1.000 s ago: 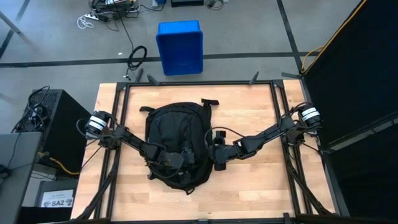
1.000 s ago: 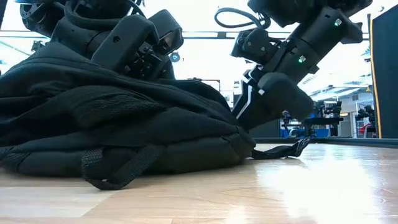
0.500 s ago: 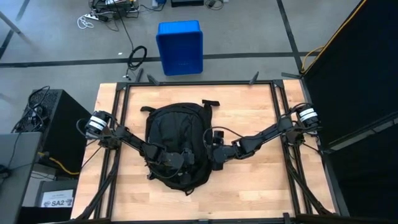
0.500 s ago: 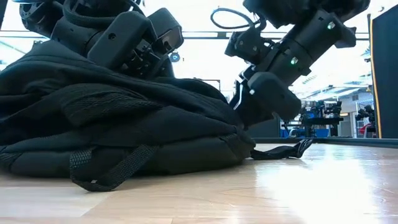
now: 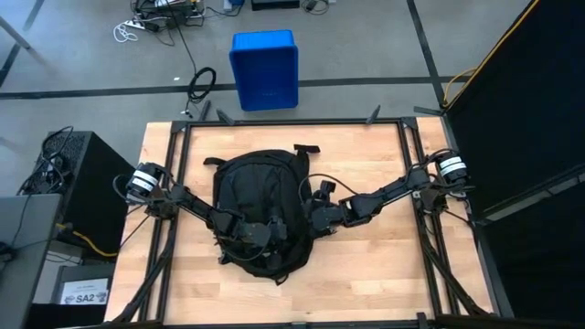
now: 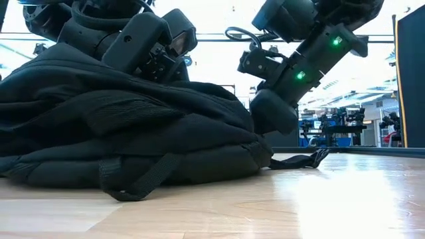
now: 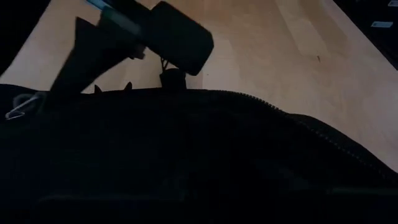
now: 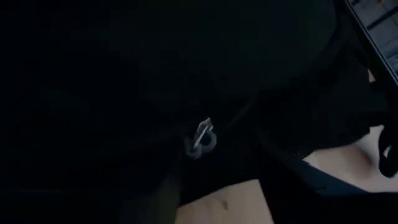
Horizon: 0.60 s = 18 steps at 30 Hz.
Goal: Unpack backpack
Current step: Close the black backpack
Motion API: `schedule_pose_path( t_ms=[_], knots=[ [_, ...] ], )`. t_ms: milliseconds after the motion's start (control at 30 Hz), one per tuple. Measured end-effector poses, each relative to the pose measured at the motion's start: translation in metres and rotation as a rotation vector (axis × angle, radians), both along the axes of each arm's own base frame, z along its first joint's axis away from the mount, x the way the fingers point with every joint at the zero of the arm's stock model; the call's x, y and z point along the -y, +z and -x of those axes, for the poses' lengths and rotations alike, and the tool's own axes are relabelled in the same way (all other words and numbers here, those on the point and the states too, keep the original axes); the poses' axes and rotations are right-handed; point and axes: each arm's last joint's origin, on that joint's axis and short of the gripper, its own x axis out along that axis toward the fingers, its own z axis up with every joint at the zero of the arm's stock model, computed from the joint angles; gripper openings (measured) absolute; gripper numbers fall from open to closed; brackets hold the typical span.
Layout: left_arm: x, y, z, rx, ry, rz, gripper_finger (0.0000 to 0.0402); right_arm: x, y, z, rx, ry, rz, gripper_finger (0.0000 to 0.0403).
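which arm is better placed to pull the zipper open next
Probably the right: its gripper sits at the backpack's side edge, with a metal zipper pull just ahead. The left gripper rests on top.

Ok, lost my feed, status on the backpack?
Left gripper on top of backpack. Right gripper against its side. Backpack flat on table, nothing out yet.

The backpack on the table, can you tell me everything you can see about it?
The backpack is large, black and looks like soft fabric, a rounded oval lying flat on the middle of the wooden table. A loose strap loop trails onto the wood in front. A zipper line with a small metal pull shows. The left gripper rests on top of it; the right gripper presses at its side edge.
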Motion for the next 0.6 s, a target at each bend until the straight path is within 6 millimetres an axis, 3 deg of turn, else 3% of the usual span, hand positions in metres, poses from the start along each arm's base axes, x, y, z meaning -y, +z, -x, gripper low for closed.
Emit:
schedule_pose_path(
  t_ms=[300, 600],
  knots=[
    [0.0, -0.001, 0.0, -0.01, -0.005, 0.002, 0.0047, 0.004, 0.007, 0.008, -0.046, -0.031, 0.05, 0.005],
    [0.001, -0.001, 0.001, -0.019, -0.006, 0.003, 0.0047, 0.001, 0.029, 0.02, -0.029, -0.013, -0.031, 0.0039]
  ],
)
